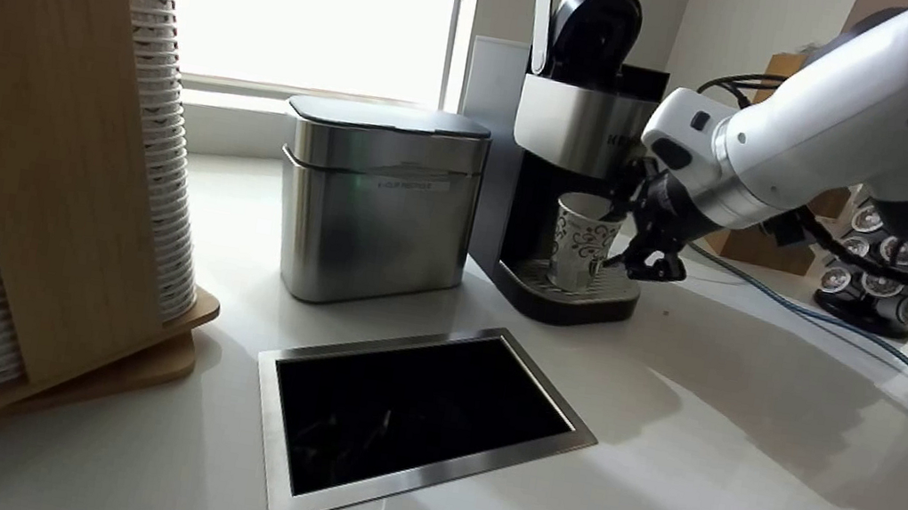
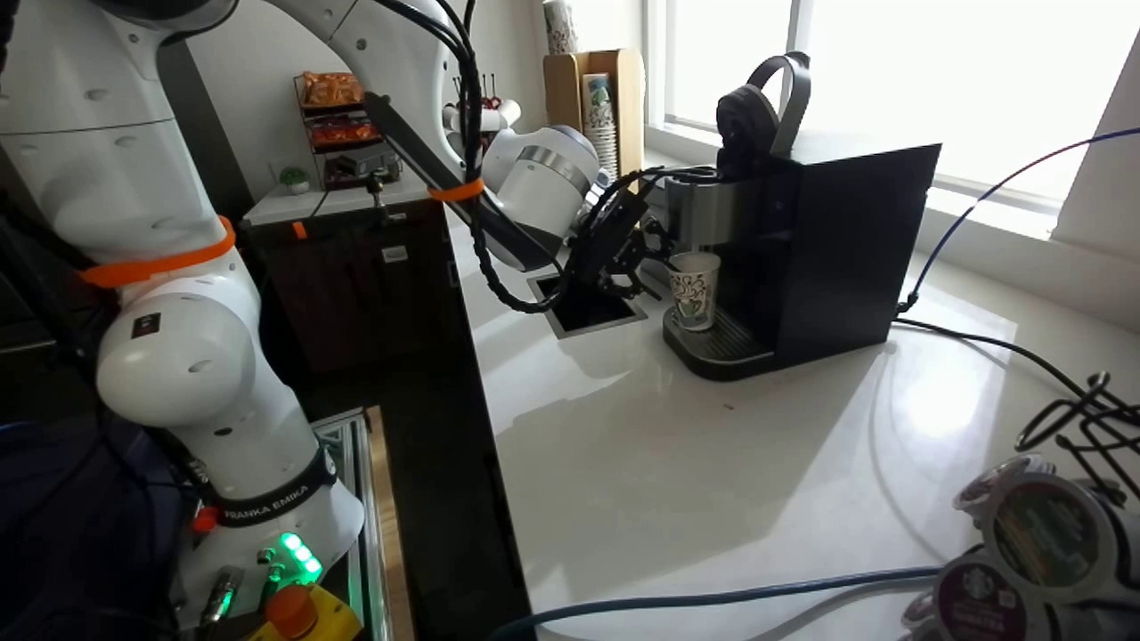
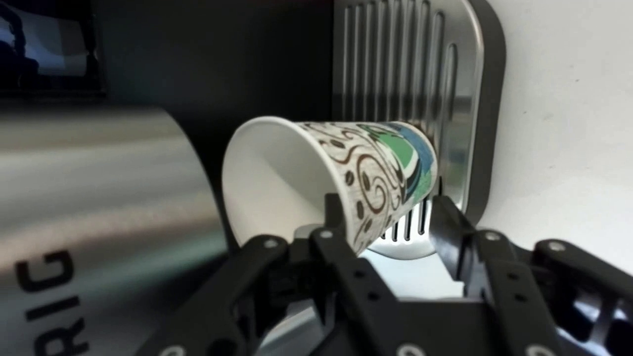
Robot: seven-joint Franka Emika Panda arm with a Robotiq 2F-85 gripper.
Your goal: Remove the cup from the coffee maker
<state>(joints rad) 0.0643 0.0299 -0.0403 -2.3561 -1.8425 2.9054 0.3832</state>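
Observation:
The cup [image 1: 579, 247] is a white paper cup with a brown swirl and green print. It stands upright on the drip tray of the coffee maker [image 1: 567, 128], a black and silver machine with its lid handle raised. Both also show in an exterior view, the cup [image 2: 693, 292] and the coffee maker [image 2: 846, 267]. In the wrist view the cup [image 3: 376, 173] has its mouth toward the silver brew head [image 3: 109, 183]. My gripper [image 3: 390, 212] is open. One finger is inside the cup's mouth and the other is outside, apart from the wall. The gripper also shows in both exterior views [image 1: 612, 235] [image 2: 664, 279].
A square metal canister [image 1: 379, 217] stands beside the coffee maker. A metal-framed dark opening [image 1: 272, 435] lies in the counter in front. A wooden holder [image 1: 44, 50] bears stacked paper cups. A pod rack [image 2: 1024, 552] and a blue cable [image 2: 730, 592] lie on the opposite side.

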